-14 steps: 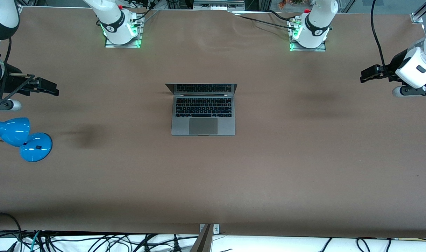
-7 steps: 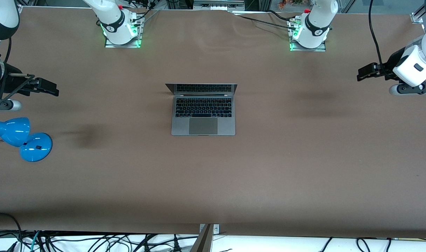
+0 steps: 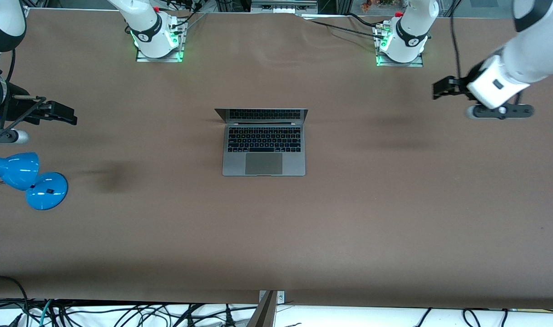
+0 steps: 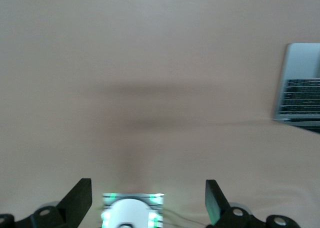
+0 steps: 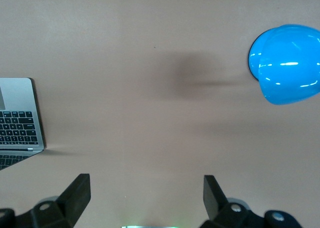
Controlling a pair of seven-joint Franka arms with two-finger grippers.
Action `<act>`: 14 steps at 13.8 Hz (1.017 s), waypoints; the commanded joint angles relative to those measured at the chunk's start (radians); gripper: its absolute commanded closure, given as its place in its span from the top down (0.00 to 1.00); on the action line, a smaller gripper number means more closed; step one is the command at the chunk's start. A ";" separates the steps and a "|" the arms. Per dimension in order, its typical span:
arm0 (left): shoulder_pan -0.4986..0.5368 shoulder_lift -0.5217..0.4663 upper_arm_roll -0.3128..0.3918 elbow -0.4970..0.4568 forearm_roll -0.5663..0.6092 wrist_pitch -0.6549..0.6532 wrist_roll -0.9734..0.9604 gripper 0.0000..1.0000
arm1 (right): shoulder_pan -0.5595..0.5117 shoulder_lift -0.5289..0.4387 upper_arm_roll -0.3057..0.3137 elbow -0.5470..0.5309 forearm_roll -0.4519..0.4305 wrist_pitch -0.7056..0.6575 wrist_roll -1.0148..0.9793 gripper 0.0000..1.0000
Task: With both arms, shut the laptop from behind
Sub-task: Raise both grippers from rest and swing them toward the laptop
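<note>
So far nothing is touching the laptop [image 3: 263, 141], which is sitting open near the middle of the brown surface [image 3: 394, 218], its screen standing up on the side toward the arm bases and its keyboard facing the front camera. The left hand [image 3: 441, 87] is hanging over the surface toward the left arm's end, well apart from the laptop, fingers spread wide and holding nothing. The right hand [image 3: 65, 114] is hanging over the right arm's end, above the blue lamp [image 3: 24, 179], also open and empty.

Trouble is likely to come from timing. If one hand is reaching the lid before the other, the push is landing off-centre and the slim metal body is probably skating or twisting on the smooth matte covering. Pressing too low, near the hinge, is risking tipping the whole thing forward; pushing too fast is letting the lid slam onto the keys. The right arm's sweep is also passing close to the glossy, rounded lamp.

The lid is thin, flat and hard-edged, likely slippery under hard fingertips, though its finish is hard to judge from here.
</note>
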 commanded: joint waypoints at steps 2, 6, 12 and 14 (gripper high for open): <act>0.006 -0.009 -0.087 -0.007 -0.055 -0.005 -0.108 1.00 | -0.002 0.001 0.003 0.004 0.002 0.002 -0.014 1.00; 0.006 0.029 -0.196 -0.009 -0.055 0.003 -0.246 1.00 | 0.021 0.016 0.006 0.003 0.011 -0.009 -0.012 1.00; 0.004 0.060 -0.293 -0.023 -0.056 0.038 -0.375 1.00 | 0.174 0.018 0.005 0.001 0.120 -0.039 0.005 1.00; 0.004 0.107 -0.337 -0.023 -0.058 0.061 -0.430 1.00 | 0.232 0.026 0.006 0.001 0.137 -0.055 0.116 0.99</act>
